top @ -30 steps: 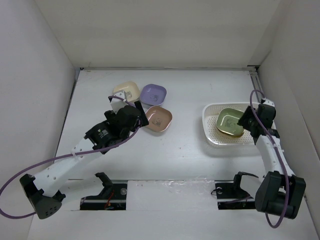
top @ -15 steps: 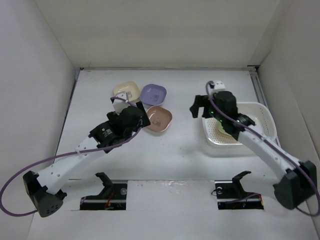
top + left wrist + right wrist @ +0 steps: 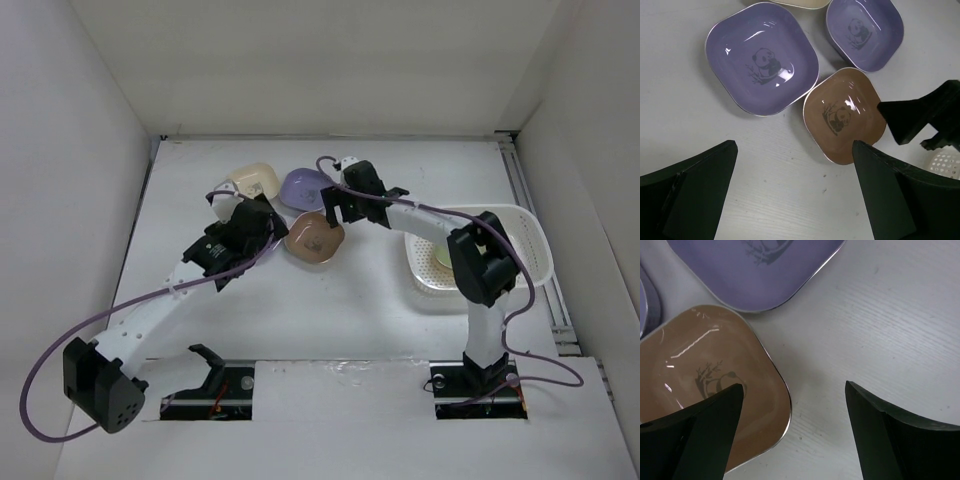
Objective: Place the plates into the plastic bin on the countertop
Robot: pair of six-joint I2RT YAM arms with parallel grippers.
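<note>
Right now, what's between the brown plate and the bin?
Nothing on the surface: bare countertop separates the brown plate from the bin in the top view. The right arm reaches across above that gap.

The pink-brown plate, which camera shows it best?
The left wrist view: the pink-brown plate lies nearly whole there, with its panda print clear. The right wrist view crops the plate at the frame edge; the top view shows the plate small.

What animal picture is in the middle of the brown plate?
A small dark panda. The brown plate shows it best in the left wrist view.
</note>
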